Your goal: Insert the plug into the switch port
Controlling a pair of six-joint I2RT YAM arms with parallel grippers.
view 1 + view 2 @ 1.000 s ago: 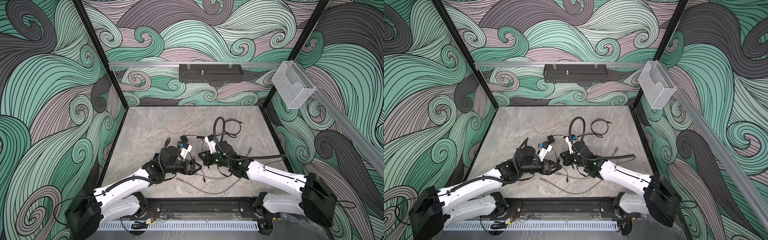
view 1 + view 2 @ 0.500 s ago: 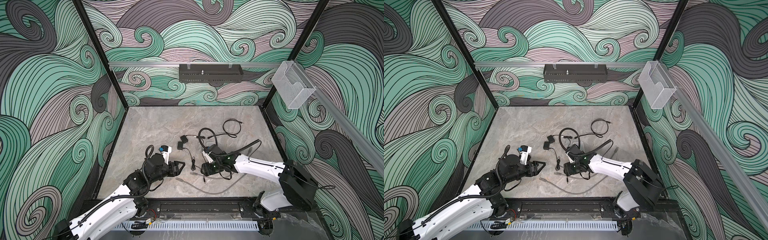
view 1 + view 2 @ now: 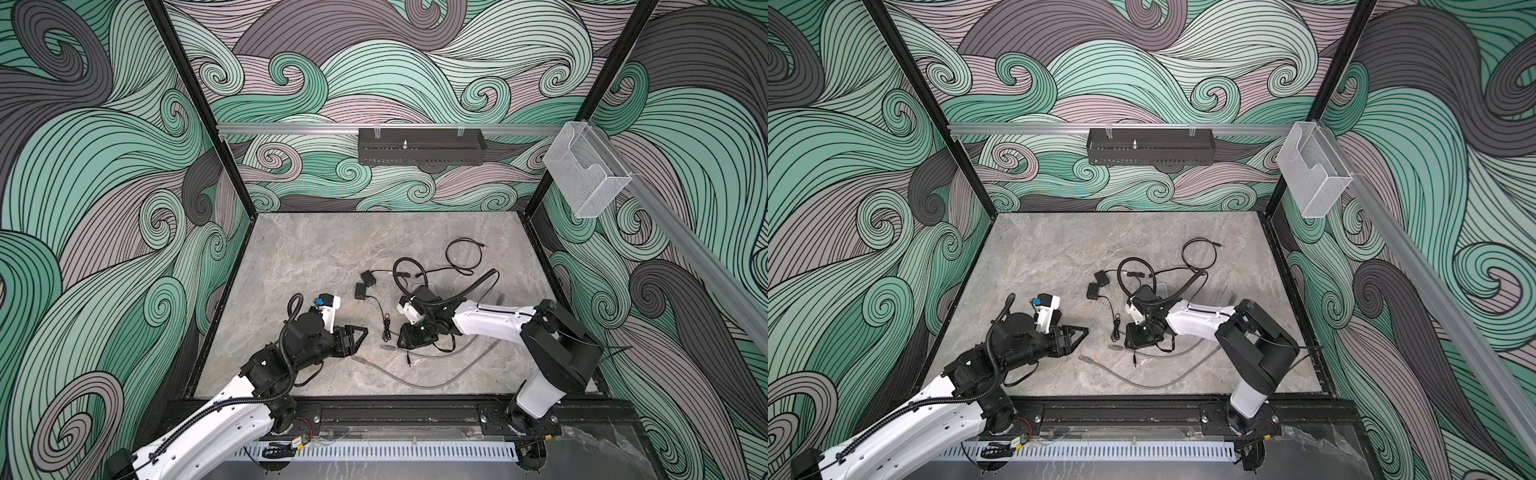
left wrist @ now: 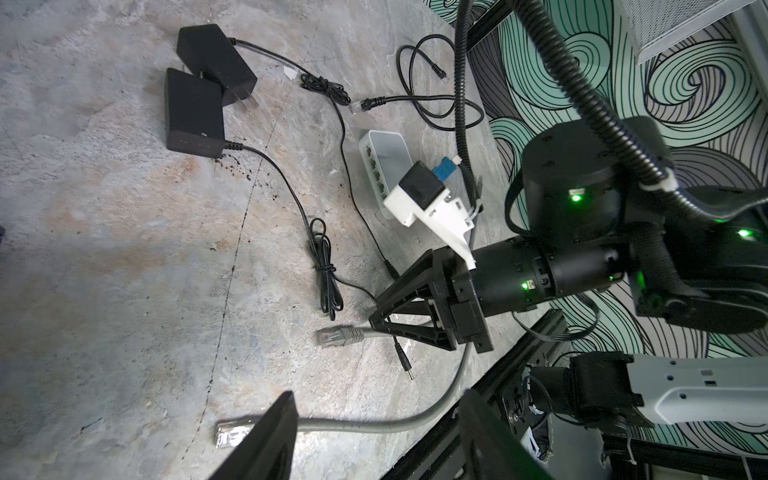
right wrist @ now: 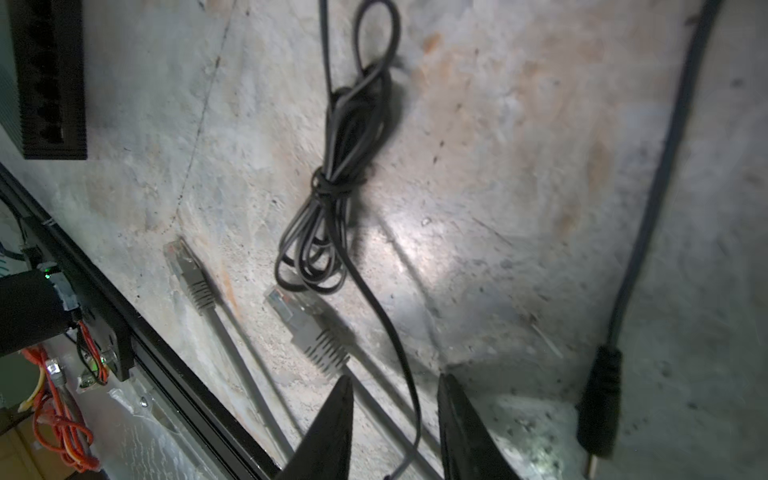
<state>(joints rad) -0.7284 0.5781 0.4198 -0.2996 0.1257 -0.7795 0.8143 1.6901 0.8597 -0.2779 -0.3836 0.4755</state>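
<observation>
readable text: none | labels: none | brands: none | numbers: none

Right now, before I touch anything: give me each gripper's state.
Left gripper: open, holding nothing.
Right gripper: partly open, gripping nothing; a thin black cord runs between its fingers.

Extends the left arm in from the lower left of both top views, holding the left gripper (image 3: 358, 341) (image 3: 1080, 340) raised and tilted, jaws spread wide. Folds the right arm at lower right, tipping the right gripper (image 3: 405, 337) (image 5: 395, 380) down near centre, jaws narrowly apart.
</observation>
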